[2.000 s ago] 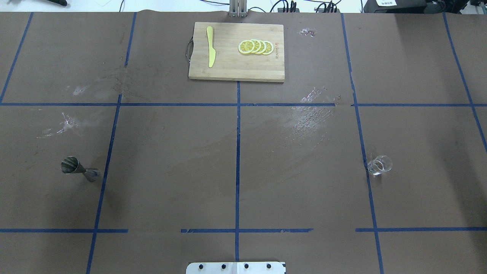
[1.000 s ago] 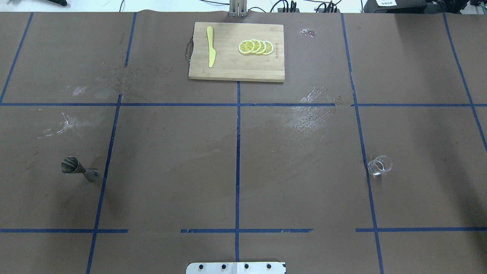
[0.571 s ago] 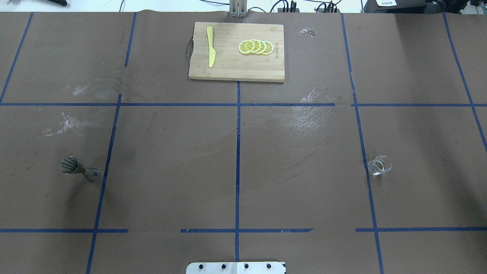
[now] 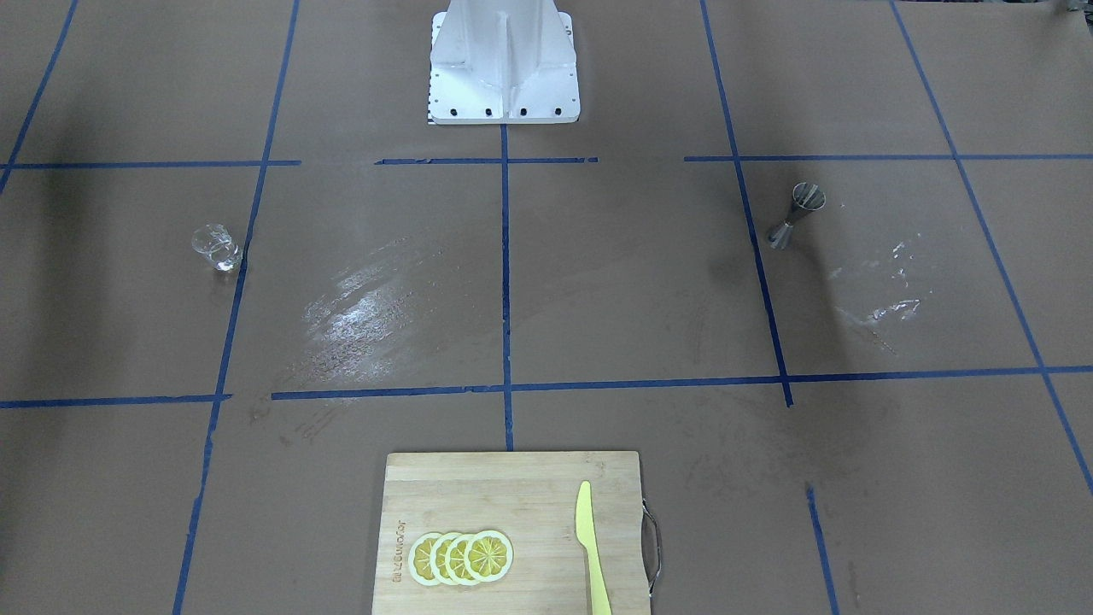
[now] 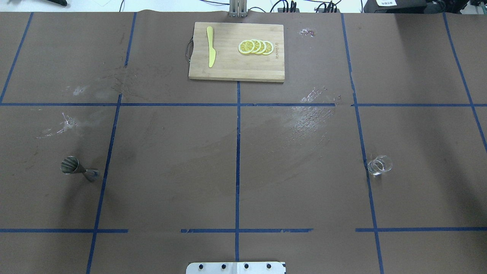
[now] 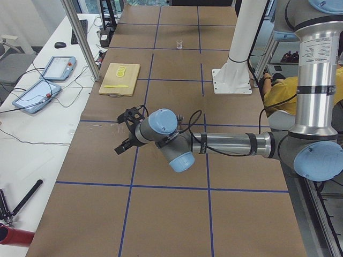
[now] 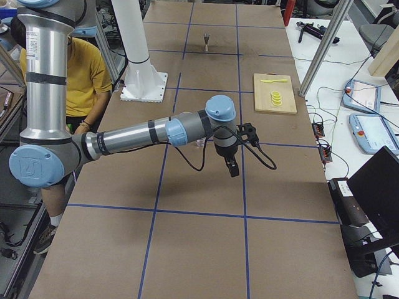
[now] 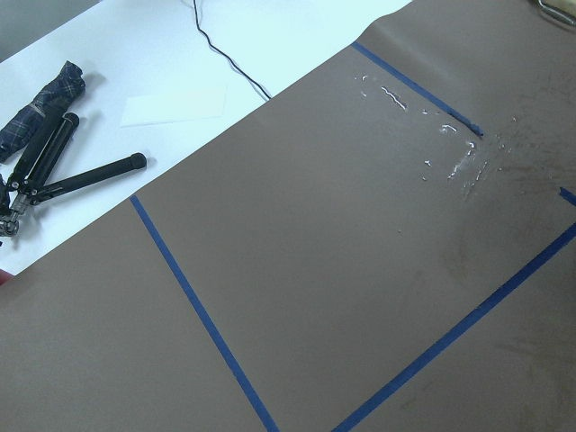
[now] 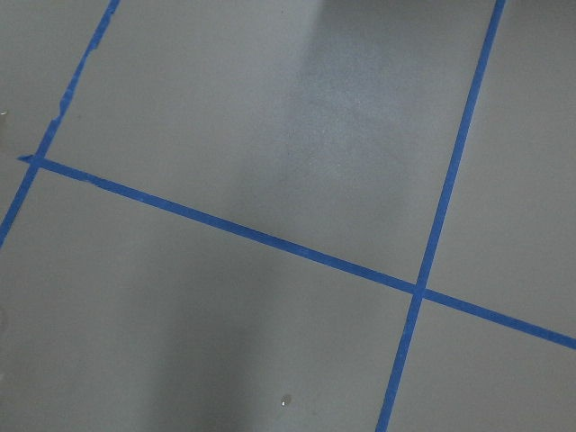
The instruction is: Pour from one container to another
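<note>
The clear measuring cup (image 5: pixel 379 165) stands upright on the brown table at the right in the overhead view, and at the left, cup (image 4: pixel 216 247), in the front-facing view. At the opposite side stands the metal jigger (image 5: pixel 78 169), jigger (image 4: pixel 796 215), also upright. Neither gripper shows in the overhead or front-facing views. In the side views, my left gripper (image 6: pixel 127 131) hovers over the table's left half, and my right gripper (image 7: pixel 237 152) hovers over the right half. I cannot tell whether either is open or shut. The right wrist view shows only bare paper and blue tape.
A wooden cutting board (image 5: pixel 228 68) with lemon slices (image 5: pixel 255 47) and a yellow knife (image 5: pixel 210 46) lies at the far middle. The robot's white base (image 4: pixel 504 64) stands at the near edge. A person in yellow (image 7: pixel 87 68) sits behind the robot.
</note>
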